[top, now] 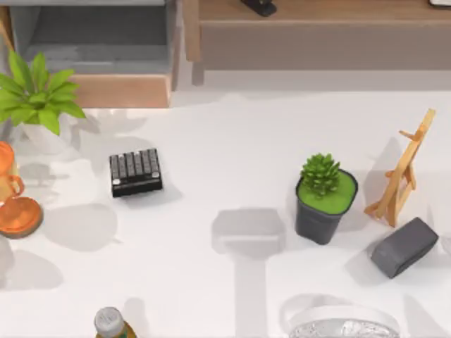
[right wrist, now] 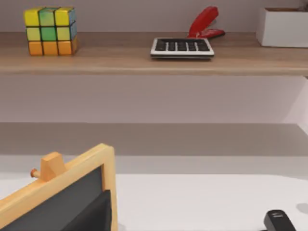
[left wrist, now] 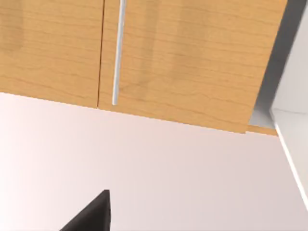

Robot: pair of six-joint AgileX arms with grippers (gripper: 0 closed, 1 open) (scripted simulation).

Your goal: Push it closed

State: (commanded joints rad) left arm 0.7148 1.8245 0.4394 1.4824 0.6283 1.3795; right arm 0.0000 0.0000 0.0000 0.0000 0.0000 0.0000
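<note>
Nearest, a bottle (top: 110, 323) stood while the drawer (top: 120, 90) hung open, awaiting a push; tool states untellable.

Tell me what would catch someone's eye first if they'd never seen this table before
The wide drawer at the top view's far left stands pulled out, grey inside showing behind its tan front panel. Just in front of it sits a leafy green plant, and a spiky succulent in a dark pot stands right of centre beside a small wooden easel. On the shelf in the right wrist view, a colour cube stands out.
</note>
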